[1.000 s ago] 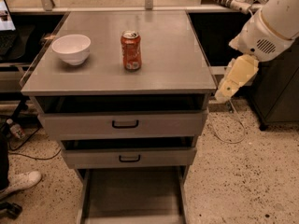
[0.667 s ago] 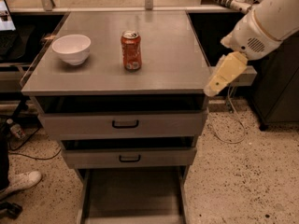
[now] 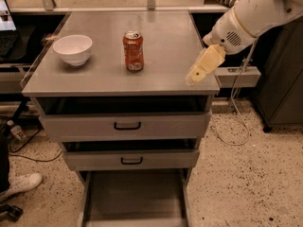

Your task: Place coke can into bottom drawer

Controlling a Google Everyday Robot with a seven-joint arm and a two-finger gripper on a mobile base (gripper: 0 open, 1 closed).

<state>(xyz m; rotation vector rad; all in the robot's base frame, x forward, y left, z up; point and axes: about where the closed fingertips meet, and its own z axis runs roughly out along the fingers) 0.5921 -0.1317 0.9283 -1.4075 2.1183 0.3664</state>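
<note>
The coke can (image 3: 133,50) stands upright near the middle of the grey cabinet top (image 3: 165,70). The bottom drawer (image 3: 135,197) is pulled out, and the part of its flat grey floor that shows holds nothing. My gripper (image 3: 199,72), with cream-coloured fingers, hangs from the white arm over the right front corner of the cabinet top, well to the right of the can and not touching it. It holds nothing.
A white bowl (image 3: 72,49) sits on the cabinet top left of the can. The two upper drawers (image 3: 127,125) (image 3: 131,159) with black handles are slightly ajar. A dark cabinet (image 3: 284,79) and a cable (image 3: 234,126) are on the right. A shoe (image 3: 19,183) is on the floor at left.
My gripper and arm have moved left, from beside the cabinet's right edge to over its right front corner. The can and bowl have not moved.
</note>
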